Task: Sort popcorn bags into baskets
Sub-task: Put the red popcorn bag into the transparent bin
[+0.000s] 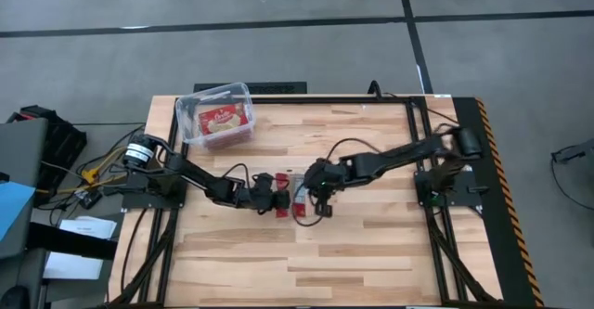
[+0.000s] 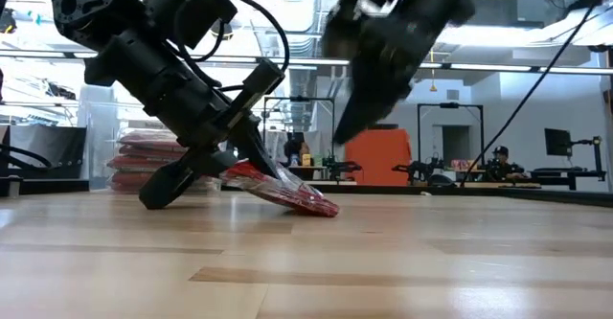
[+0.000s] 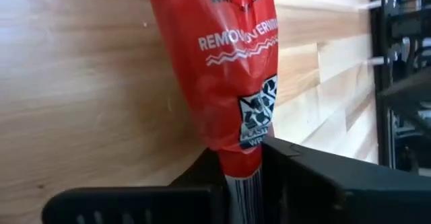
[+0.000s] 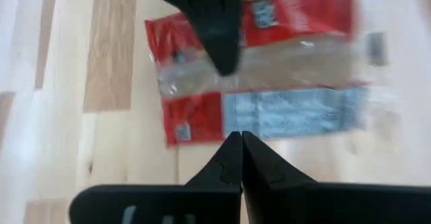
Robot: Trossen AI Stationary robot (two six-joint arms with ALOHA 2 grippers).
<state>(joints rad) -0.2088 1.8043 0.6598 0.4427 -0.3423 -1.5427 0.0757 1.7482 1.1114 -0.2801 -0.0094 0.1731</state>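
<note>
One red popcorn bag [image 1: 300,203] with bluish-white panels [image 4: 289,113] lies mid-table between both arms. My left gripper [image 1: 278,200] comes in from the table's left and is shut on the bag's long left side. My right gripper [image 4: 241,138] is shut and hangs above the bag [image 2: 287,190], touching nothing. It shows lifted and blurred in the low view [image 2: 356,118]. The clear tub [image 1: 215,114] stands at the far left of the table, with a red packet with a cream picture [image 1: 221,119] on top inside. In the low view a stack of packets [image 2: 148,156] shows through its wall. My left gripper pinches the bag's long left side near its middle between its two fingers [image 3: 303,177]. It comes slanting down from the table's left, across the bag's length. The held side is raised, and the bag tilts down to its other side [image 2: 321,207], which rests on the table.
The wooden table top [image 1: 371,253] shows bare boards on its near half and right side. Dark frame rails [image 1: 483,160] run along the table's edges. Cables and boxes [image 1: 56,160] lie off the table's left side. Room equipment shows beyond the far edge in the low view.
</note>
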